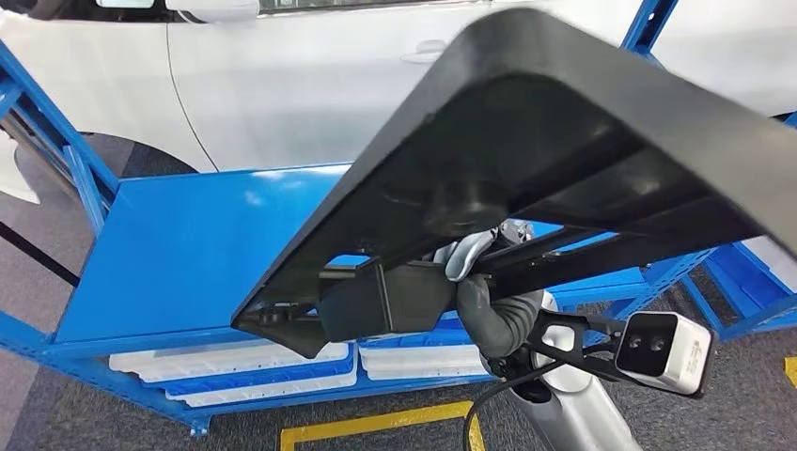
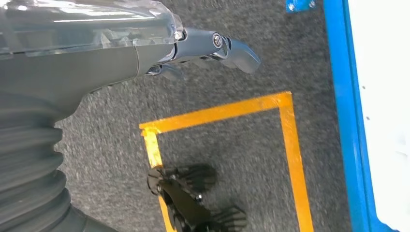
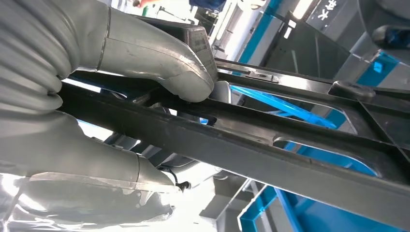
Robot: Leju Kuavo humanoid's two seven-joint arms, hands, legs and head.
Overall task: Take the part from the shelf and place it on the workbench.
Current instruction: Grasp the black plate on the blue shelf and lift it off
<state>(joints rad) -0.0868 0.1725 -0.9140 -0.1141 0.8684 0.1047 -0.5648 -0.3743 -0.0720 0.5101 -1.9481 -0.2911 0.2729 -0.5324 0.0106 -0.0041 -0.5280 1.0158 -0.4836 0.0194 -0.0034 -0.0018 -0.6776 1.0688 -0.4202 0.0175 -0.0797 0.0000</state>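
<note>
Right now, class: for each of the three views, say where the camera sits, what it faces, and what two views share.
Head view: high on the body, facing down at the black part over the blue shelf; right hand grips it.
Left wrist view: behind the hanging left hand, facing carpet and yellow tape.
Right wrist view: behind the right hand.
Head and right wrist views share the part.

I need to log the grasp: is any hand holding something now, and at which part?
The right hand holds the large black part by a bar on its underside, thumb pressed over it. The left hand holds nothing.
</note>
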